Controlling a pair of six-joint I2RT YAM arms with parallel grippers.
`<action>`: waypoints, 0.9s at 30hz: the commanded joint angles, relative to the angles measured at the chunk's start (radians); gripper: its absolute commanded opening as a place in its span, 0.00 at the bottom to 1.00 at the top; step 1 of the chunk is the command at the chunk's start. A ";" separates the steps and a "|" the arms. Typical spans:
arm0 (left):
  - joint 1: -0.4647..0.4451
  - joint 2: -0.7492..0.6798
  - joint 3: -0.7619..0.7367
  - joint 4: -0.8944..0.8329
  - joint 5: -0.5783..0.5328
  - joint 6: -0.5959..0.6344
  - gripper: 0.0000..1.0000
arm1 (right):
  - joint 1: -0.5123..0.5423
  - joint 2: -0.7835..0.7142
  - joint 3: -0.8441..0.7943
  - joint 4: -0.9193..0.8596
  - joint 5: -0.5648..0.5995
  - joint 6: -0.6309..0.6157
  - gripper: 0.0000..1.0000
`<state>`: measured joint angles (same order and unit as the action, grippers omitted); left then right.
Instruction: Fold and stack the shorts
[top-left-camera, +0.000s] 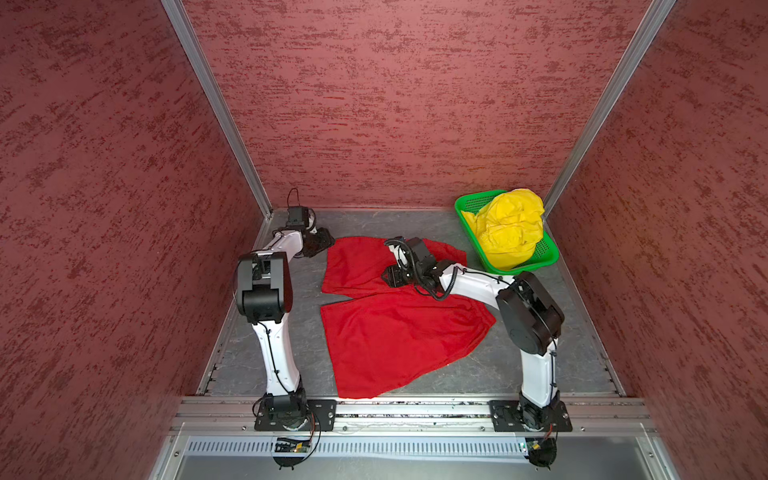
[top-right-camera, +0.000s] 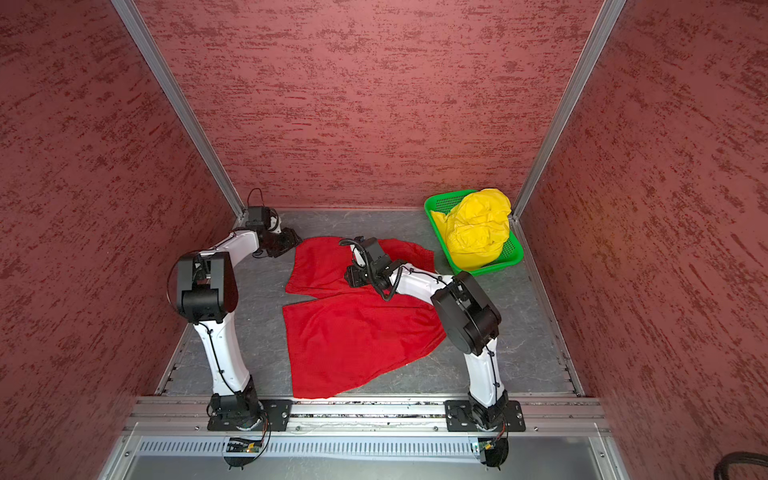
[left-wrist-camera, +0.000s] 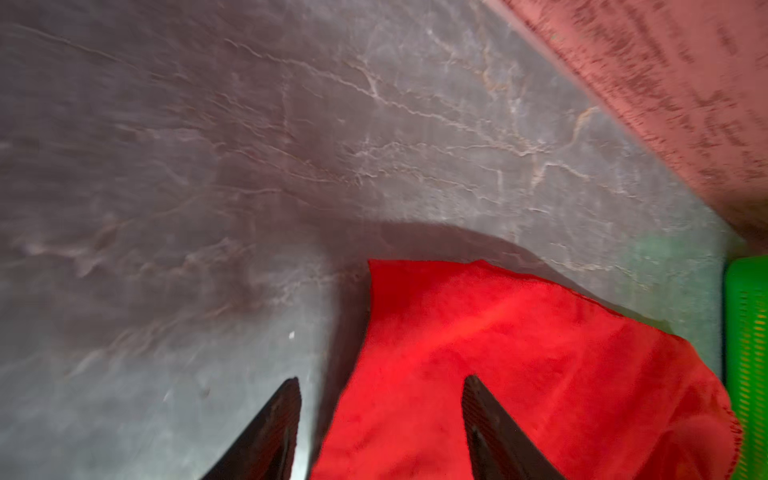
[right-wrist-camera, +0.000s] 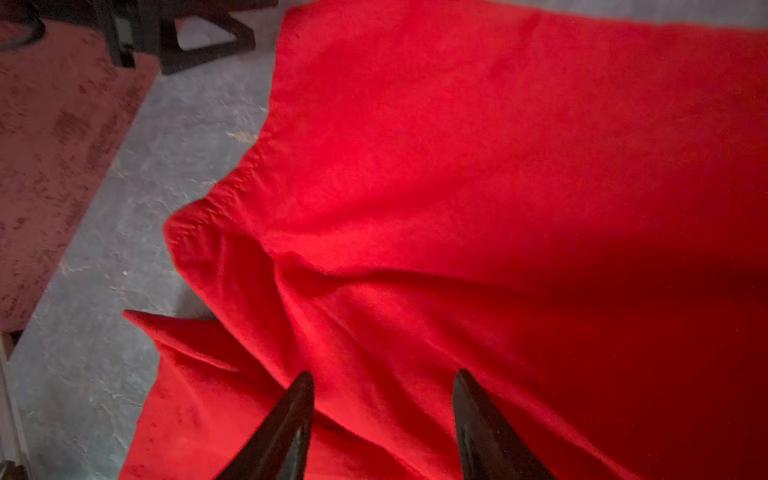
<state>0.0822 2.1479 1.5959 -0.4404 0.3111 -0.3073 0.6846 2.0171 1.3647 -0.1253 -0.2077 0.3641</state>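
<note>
bright red mesh shorts (top-left-camera: 395, 336) lie legs-leftward — far leg's hem just ahead of the left gripper (left-wrist-camera: 381, 379), jaws apart (right gripper (right-wrist-camera: 383, 373), also apart and empty, hovers mid-leg).

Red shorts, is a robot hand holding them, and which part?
Nothing is held. The left gripper and the right gripper both hang open over the red shorts, pinching no cloth.

Both top views are sharp and evenly, brightly lit, with only soft shadows on the grey table (top-left-camera: 415, 224), whereas the left wrist view is blurred mainly at the left and the right wrist view is soft, with the red shorts (right-wrist-camera: 623, 332) darkening into deep shadow.
</note>
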 joint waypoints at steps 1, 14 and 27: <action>-0.010 0.046 0.069 -0.026 0.030 0.031 0.62 | 0.000 0.004 -0.016 0.012 -0.022 0.014 0.56; -0.039 0.150 0.213 -0.083 0.047 0.005 0.41 | -0.001 0.018 -0.096 0.034 -0.022 0.053 0.56; -0.046 0.039 0.185 -0.022 0.029 0.002 0.00 | -0.002 -0.061 -0.184 0.093 0.030 0.071 0.56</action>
<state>0.0380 2.2650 1.7844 -0.5079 0.3386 -0.3023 0.6838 2.0125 1.2194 -0.0639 -0.2138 0.4141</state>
